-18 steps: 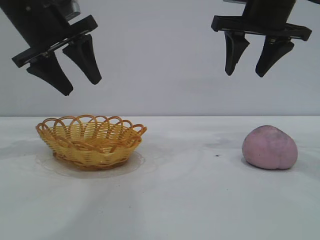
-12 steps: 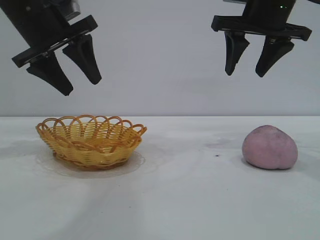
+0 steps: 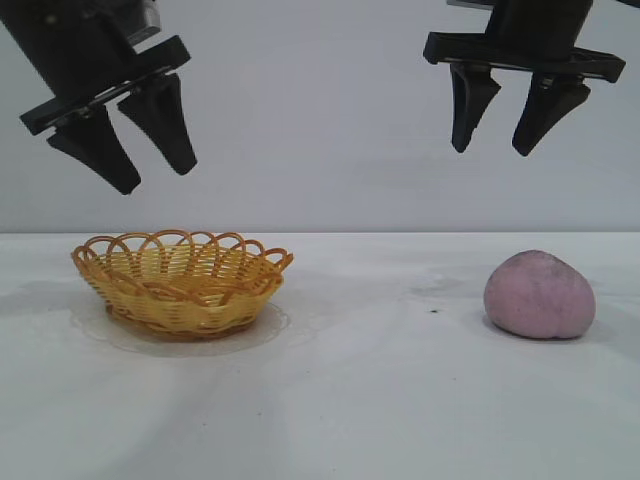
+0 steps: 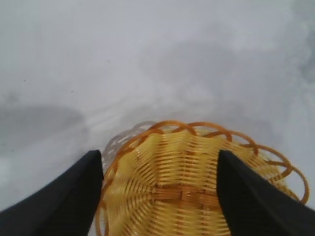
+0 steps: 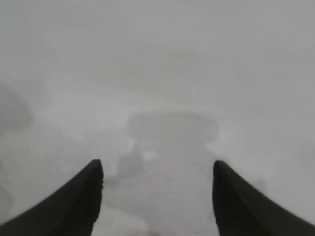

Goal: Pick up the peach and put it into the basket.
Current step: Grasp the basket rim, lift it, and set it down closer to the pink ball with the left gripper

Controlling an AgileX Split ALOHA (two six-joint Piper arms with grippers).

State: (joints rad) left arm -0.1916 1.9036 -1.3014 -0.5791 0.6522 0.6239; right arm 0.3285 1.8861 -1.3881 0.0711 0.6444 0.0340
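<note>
Exterior view. I am holding the left gripper [image 3: 153, 180] in the upper left of the frame, tilted, its two black fingers [image 3: 160, 122] spread apart and gripping nothing; it is hanging well above the basket [image 3: 181, 282]. The basket is sitting upright on the white table [image 3: 370, 400] in the lower left of the frame, its looped orange-brown rim facing up and its yellow woven bowl holding nothing. I am holding the right gripper [image 3: 495, 152] in the upper right of the frame, pointing straight down, its jaws likewise parted with only air between them. The peach [image 3: 540, 295] is lying on the table in the lower right of the frame, well apart from the basket, below the right gripper and slightly to its right, touching neither finger.

Left wrist view. The two dark fingertips [image 4: 59, 196] are framing the basket [image 4: 192, 182], which is filling the lower centre of the frame; the gap between the tips is wide.

Right wrist view. The fingertips [image 5: 64, 201] are standing open over bare table [image 5: 162, 88] with a faint grey shadow; the peach is lying outside this frame.
</note>
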